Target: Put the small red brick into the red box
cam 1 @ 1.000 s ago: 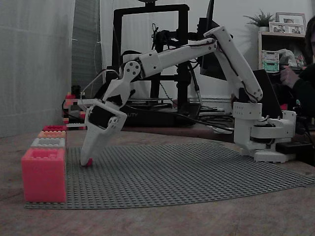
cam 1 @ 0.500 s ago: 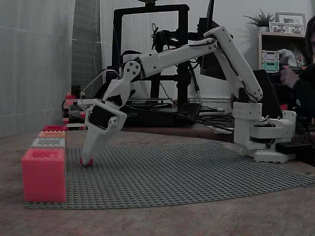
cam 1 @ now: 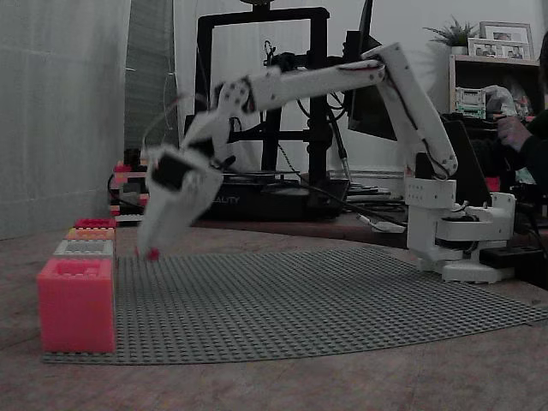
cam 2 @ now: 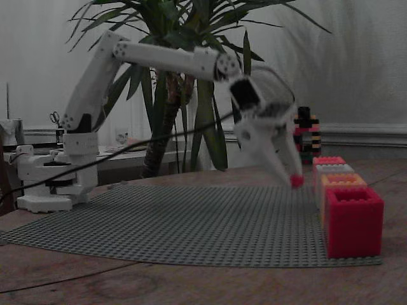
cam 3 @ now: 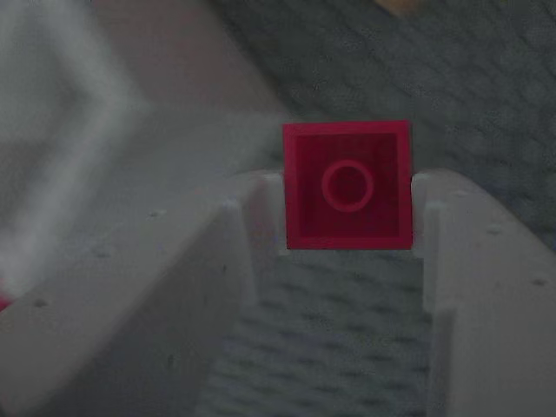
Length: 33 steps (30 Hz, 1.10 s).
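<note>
In the wrist view my pincer [cam 3: 347, 226] is clamped on the small red brick [cam 3: 347, 185], its square underside with a round tube facing the camera, one white finger [cam 3: 252, 226] against each side. In both fixed views the brick [cam 1: 152, 253] [cam 2: 297, 181] is only a red dot at my fingertips, lifted clear of the studded grey baseplate [cam 1: 342, 291]. The red box [cam 1: 94, 223] [cam 2: 329, 160] sits far down a row of brick-built boxes; I can see a little way inside the nearest. The coral-pink box [cam 1: 75, 304] stands nearest.
</note>
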### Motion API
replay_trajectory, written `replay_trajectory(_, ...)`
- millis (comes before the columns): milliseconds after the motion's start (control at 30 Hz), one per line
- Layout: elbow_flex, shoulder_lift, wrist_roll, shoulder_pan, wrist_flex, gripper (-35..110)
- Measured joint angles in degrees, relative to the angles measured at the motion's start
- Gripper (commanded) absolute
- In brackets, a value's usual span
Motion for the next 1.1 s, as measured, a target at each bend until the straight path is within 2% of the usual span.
replay_trajectory(267, 0.0, 6.68, 17.93, 0.18, 0.88, 0)
replay_trajectory(567, -5.01, 2.55, 38.23, 7.91, -0.7, 0)
replay_trajectory(800, -16.26, -7.12, 44.38, 14.5, -1.41, 0)
replay_trajectory(1100, -29.0, -17.75, 44.3, 19.69, -4.39, 0)
